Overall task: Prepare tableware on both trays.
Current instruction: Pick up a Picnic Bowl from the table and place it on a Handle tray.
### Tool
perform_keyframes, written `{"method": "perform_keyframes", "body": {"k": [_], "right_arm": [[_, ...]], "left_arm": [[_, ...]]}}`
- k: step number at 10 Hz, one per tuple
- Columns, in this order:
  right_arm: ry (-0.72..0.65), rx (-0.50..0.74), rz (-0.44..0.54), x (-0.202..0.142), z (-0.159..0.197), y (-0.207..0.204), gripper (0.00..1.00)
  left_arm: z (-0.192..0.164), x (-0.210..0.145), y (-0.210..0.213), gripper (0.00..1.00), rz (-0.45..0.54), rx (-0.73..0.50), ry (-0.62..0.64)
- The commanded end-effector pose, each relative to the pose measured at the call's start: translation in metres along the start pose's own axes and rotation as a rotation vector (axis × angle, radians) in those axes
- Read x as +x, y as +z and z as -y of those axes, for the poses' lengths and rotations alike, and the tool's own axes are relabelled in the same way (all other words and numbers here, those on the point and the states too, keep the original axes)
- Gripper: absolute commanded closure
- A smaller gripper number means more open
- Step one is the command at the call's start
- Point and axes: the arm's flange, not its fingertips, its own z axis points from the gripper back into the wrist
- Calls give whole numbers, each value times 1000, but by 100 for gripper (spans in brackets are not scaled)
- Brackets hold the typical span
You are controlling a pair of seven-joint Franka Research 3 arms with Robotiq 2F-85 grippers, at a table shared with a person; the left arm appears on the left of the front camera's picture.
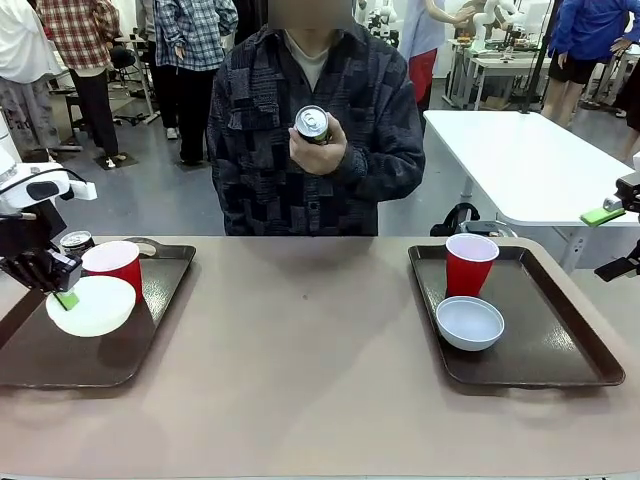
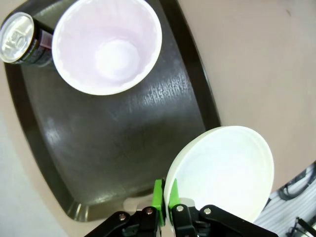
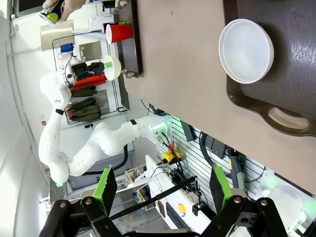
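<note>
I see the table [image 1: 300, 380] carrying two brown trays, one at each end. The left tray [image 1: 100, 365] holds two things: a red cup [image 1: 115, 266] upright near its far edge, and a dark can [image 1: 76, 243] just beside that cup toward the far left corner; a white bowl [image 1: 92, 305] is held tilted in the air above the tray — my left gripper [image 1: 62, 296] is clamped on its rim, green pads pinching the bowl wall from both sides. From the left wrist camera the cup looks empty, white inside, and so does the bowl.

The right tray [image 1: 560, 345] holds two things: a second red cup [image 1: 470, 264] upright near its far left corner, and a second white bowl [image 1: 470, 323] sitting flat just in front of it, by the left edge, empty.

My right gripper [image 3: 163, 190] hangs off the table's right end with its fingers wide apart, nothing between them.

Across the table a person's hand [image 1: 322, 152] holds another can [image 1: 312, 124] at chest height — silver top tipped toward me.
</note>
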Motion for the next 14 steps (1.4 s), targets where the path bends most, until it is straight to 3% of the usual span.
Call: {"method": "perform_keyframes", "body": {"k": [1, 3, 6, 14], "right_arm": [[6, 1, 0, 2, -1, 0, 1], [6, 1, 0, 2, -1, 0, 1], [6, 1, 0, 2, -1, 0, 1], [6, 1, 0, 2, -1, 0, 1]], "left_arm": [[-3, 0, 0, 100, 1, -5, 7], [0, 0, 0, 96, 0, 0, 1], [-18, -26, -28, 96, 1, 23, -140], [-48, -50, -91, 96, -16, 78, -110]]}}
